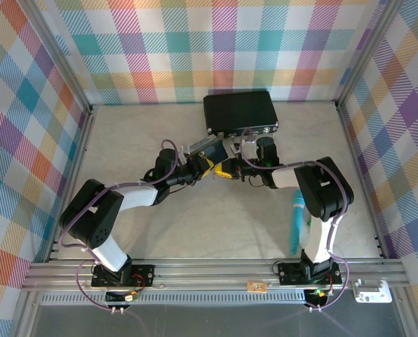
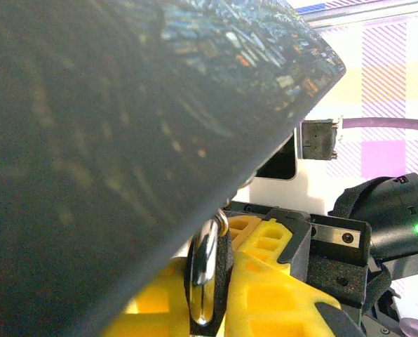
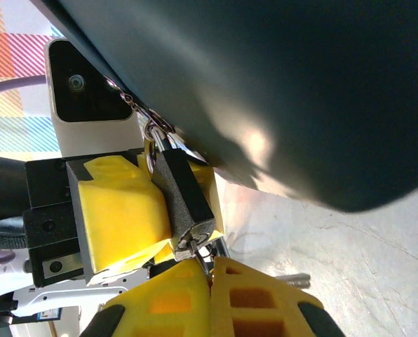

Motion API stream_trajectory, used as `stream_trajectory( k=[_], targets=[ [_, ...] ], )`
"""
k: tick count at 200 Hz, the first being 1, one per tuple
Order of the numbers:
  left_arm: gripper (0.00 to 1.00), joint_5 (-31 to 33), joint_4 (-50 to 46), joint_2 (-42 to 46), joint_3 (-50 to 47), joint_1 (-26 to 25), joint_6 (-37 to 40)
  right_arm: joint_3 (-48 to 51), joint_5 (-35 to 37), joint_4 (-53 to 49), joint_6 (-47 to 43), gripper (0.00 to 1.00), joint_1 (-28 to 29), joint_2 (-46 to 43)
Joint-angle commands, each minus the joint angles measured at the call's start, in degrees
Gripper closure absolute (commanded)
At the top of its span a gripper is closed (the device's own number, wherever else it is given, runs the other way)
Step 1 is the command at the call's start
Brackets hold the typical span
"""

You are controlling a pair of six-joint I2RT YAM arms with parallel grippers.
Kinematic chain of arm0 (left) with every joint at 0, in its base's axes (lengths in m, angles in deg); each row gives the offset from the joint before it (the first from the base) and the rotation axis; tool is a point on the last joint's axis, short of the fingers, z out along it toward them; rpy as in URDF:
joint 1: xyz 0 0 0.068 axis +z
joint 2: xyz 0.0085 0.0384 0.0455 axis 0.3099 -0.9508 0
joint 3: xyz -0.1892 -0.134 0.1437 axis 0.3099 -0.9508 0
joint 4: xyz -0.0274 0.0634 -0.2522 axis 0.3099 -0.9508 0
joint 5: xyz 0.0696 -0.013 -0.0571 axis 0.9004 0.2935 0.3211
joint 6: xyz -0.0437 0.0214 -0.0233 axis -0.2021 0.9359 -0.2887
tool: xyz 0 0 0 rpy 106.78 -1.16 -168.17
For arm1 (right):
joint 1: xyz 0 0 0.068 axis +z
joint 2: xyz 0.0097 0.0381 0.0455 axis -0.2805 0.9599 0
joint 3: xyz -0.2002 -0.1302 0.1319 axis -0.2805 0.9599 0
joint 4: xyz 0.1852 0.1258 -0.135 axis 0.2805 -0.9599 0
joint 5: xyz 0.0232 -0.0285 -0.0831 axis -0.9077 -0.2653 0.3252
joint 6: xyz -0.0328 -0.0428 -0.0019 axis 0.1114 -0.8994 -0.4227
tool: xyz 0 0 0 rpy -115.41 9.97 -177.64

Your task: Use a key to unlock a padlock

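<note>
Left gripper (image 2: 210,298) has its ribbed yellow plastic fingers (image 2: 265,281) clenched on the small, dark, boxy padlock (image 3: 184,203). The body looks gritty, and the metal shackle (image 3: 151,137) points up at 11 o'clock, under the glossy, dark painted tin (image 3: 300,84). At the padlock's 6 o'clock end, right gripper (image 3: 210,274) pinches the thin silvery key (image 3: 203,254), fingers pressed flat together.

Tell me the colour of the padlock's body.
The padlock body is dark grey-black, best seen in the right wrist view.
</note>
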Motion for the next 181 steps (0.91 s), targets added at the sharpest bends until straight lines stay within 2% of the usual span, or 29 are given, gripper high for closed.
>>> stream_trajectory(
  k=[1, 22, 43, 53, 76, 92, 101, 117, 140, 181],
  targets=[
    [1.0, -13.96, 4.37, 2.58, 1.95, -3.51, 3.07, -3.38, 10.1, 1.32, 3.14, 1.0, 0.62, 0.84],
    [1.0, -12.6, 4.87, 1.41, 2.44, -3.51, 4.44, -3.37, 11.02, 2.7, 7.68, 1.0, 0.97, 0.83],
    [1.0, -10.58, 6.14, 0.15, 1.73, -3.51, 6.86, -1.0, 11.67, 8.1, 17.15, 1.0, 1.05, -0.24],
    [1.0, -9.65, 8.02, -0.88, 1.13, -3.51, 7.51, 0.64, 12.17, 12.53, 24.94, 1.0, 1.05, -0.44],
    [1.0, -7.9, 15.94, -4.5, -0.12, -3.51, 8.49, 2.56, 13.91, 29.73, 46.22, 1.0, 1.51, 1.36],
    [1.0, -5.16, 26.16, -8.16, -2.23, -3.51, 6.16, 3.17, 19.34, 39.48, 60.84, 1.0, 3.62, 3.23],
    [1.0, -4.53, 31.21, -10.68, -2.78, -3.51, 4.47, 2.24, 20.5, 40.05, 66.26, 1.0, 5.1, 4.04],
    [1.0, -3.19, 39.76, -14.92, -3.71, -3.49, 1.21, 1.08, 24.75, 40.02, 69.82, 1.0, 7.87, 3.33],
    [1.0, -2.08, 38.87, -15.08, -4.71, -4.04, 3.39, -1.7, 27.31, 40.02, 71.16, 1.0, 9.65, 2.51],
    [1.0, -1.37, 37.55, -12.9, -6.37, -3.68, 3.38, -0.17, 29.72, 40.0, 69.88, 1.0, 10.39, 3.58]
  ],
)
